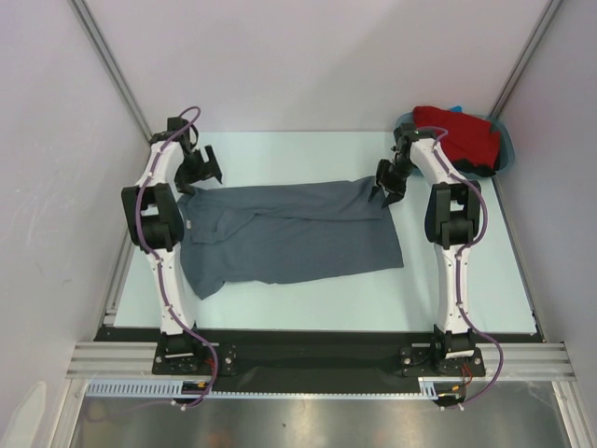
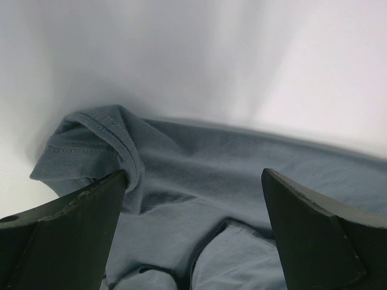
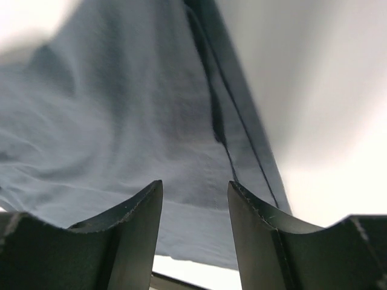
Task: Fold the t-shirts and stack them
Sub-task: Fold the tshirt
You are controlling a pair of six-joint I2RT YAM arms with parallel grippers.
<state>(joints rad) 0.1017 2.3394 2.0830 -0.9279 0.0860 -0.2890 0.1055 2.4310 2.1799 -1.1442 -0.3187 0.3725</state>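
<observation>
Top external: dark slate-grey cloth t-shirt (image 1: 289, 233) lies rumpled on the pale surface (image 1: 308, 303) between the arms. Bright red cloth t-shirt (image 1: 452, 133) sits in the teal plastic tub (image 1: 509, 149). Left hand (image 1: 203, 177) gapes wide by a sleeve, right hand (image 1: 384, 194) is apart at the hem corner; neither clamps cloth. Risk: a hand closes short of the edge or catches one layer, so the fold skews.
</observation>
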